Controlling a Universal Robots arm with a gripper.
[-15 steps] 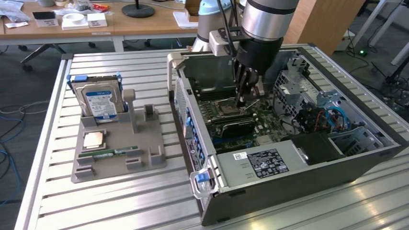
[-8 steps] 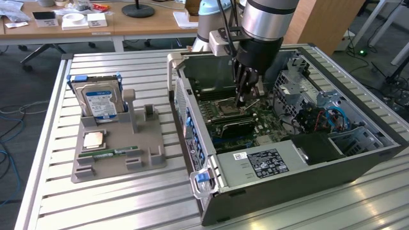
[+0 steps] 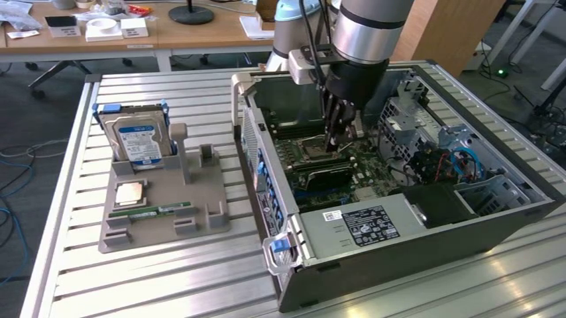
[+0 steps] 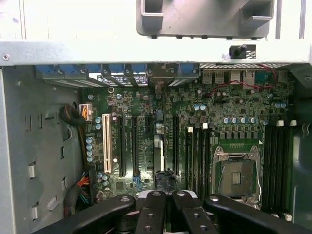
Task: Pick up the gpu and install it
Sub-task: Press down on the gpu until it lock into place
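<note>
My gripper (image 3: 339,140) reaches straight down into the open computer case (image 3: 398,245), just above the motherboard (image 3: 354,165). It is shut, with nothing between the fingers. In the wrist view the two inner fingers (image 4: 152,207) are pressed together at the gripper (image 4: 165,196). The gpu (image 4: 157,151) shows edge-on as a narrow strip running over the black expansion slots (image 4: 134,146) toward the rear bracket openings. Whether its edge touches a slot I cannot tell.
A grey parts holder (image 3: 159,225) stands at the exterior view's left with a hard drive (image 3: 134,139), a processor chip (image 3: 130,192) and a RAM stick (image 3: 159,211). Inside the case are the processor socket (image 4: 235,176), a white slot (image 4: 107,144) and cable bundles (image 4: 73,117).
</note>
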